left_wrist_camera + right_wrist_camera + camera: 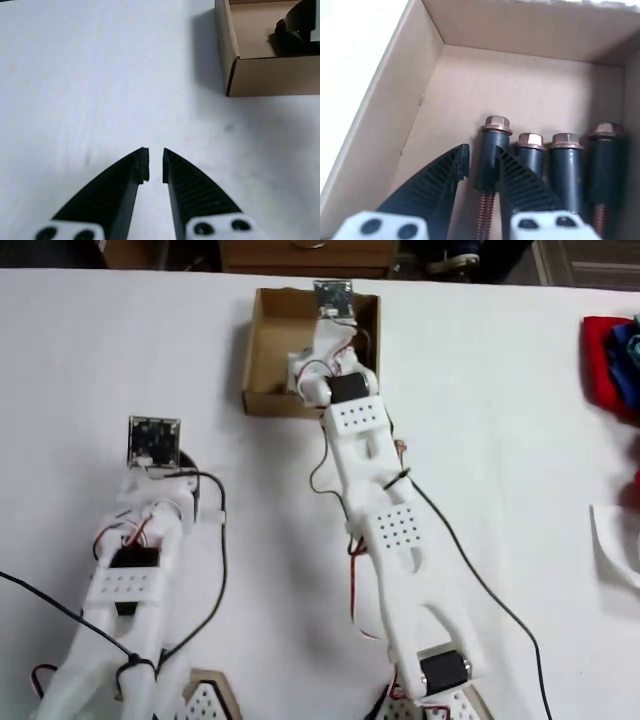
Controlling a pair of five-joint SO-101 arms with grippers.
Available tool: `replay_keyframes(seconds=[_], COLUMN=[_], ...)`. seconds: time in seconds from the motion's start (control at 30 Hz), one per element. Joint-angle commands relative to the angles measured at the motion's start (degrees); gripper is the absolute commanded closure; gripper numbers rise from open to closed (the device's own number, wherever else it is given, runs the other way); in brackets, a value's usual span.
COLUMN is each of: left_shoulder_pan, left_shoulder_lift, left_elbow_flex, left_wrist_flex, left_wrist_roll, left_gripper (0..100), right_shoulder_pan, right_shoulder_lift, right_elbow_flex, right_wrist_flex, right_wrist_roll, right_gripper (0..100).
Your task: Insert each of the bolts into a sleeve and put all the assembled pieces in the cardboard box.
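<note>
Four sleeved bolts (547,160) lie side by side on the floor of the cardboard box (415,115). The right gripper (481,154) hangs just above the end one of the row, jaws a little apart and holding nothing. If it lifts out crooked, a jaw could snag that sleeve and drag it up or scatter the row. The left gripper (155,162) sits over the table (100,75) near the box, jaws a slit apart and empty.

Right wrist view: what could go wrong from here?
The right gripper hangs close over one copper bolt in its dark sleeve; if it catches, lifting out may drag that piece along. Its fingers sit within the brown cardboard box, near a wall; a sideways exit might shove the box.
</note>
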Motion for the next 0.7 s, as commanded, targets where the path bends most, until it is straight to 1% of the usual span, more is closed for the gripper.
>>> replay_keyframes(seconds=[0.0, 0.1, 0.17, 0.37, 0.47, 0.53, 0.67], left_shoulder_pan=[-0.44, -0.44, -0.44, -0.44, -0.44, -0.44, -0.44], left_shoulder_lift=[-1.14, -1.14, -1.14, -1.14, -1.14, -1.14, -1.14], left_elbow_flex=[-0.13, -0.13, -0.13, -0.13, -0.13, -0.13, -0.13], left_wrist_flex=[-1.05, -1.05, -1.05, -1.05, -1.05, -1.14, -1.14], left_wrist_roll=[-0.44, -0.44, -0.44, -0.53, -0.53, -0.53, -0.53], left_gripper=[93, 93, 93, 93, 93, 93, 93], right_shoulder_pan=[1.45, 3.38, 4.88, 7.60, 7.87, 7.87, 7.78], right_shoulder_lift=[-1.36, -2.51, -6.46, -20.62, -25.71, -27.65, -31.87], right_elbow_flex=[-2.29, -4.75, -4.22, -4.22, -4.13, -2.55, 7.82], right_wrist_flex=[0.40, 2.51, 7.08, 31.96, 43.03, 43.12, 43.21], right_wrist_roll=[-0.62, -0.44, -0.18, -0.09, 0.09, 3.25, 16.09], right_gripper=[95.2, 96.8, 97.4, 97.1, 97.1, 97.1, 97.4])
